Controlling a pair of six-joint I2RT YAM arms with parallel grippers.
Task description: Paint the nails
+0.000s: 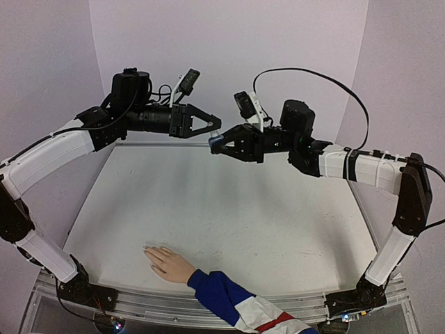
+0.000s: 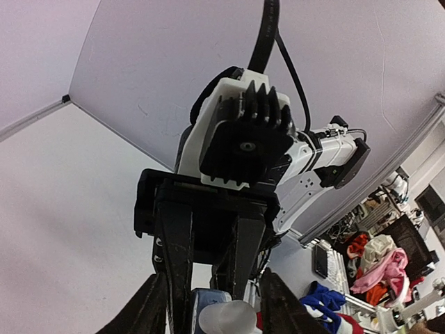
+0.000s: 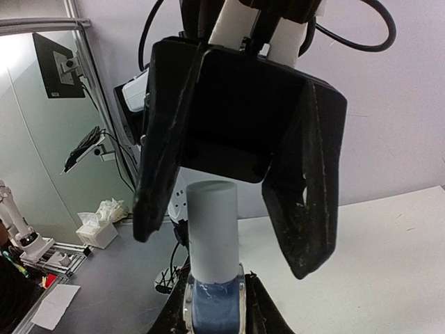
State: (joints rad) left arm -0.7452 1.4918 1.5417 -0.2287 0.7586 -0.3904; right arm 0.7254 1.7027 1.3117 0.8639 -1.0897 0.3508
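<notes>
High over the far middle of the table, my right gripper [image 1: 221, 145] is shut on a small blue bottle [image 3: 214, 309] with a white cap [image 3: 212, 229]. My left gripper [image 1: 214, 127] faces it from the left. Its jaws straddle the cap with a gap on each side, so it is open. In the left wrist view the cap [image 2: 226, 320] sits low between my left fingers [image 2: 149, 306]. The pale hand [image 1: 168, 263] lies flat near the front edge in a blue, white and red sleeve [image 1: 233, 300]. Its nails [image 1: 147, 248] point far-left and are too small to make out.
The white tabletop [image 1: 229, 202] is backed by white walls, with a metal rail [image 1: 208, 306] along the near edge. Both arms reach inward and meet above the far centre. Beyond the table's near edge are clutter and cloths [image 2: 379, 268].
</notes>
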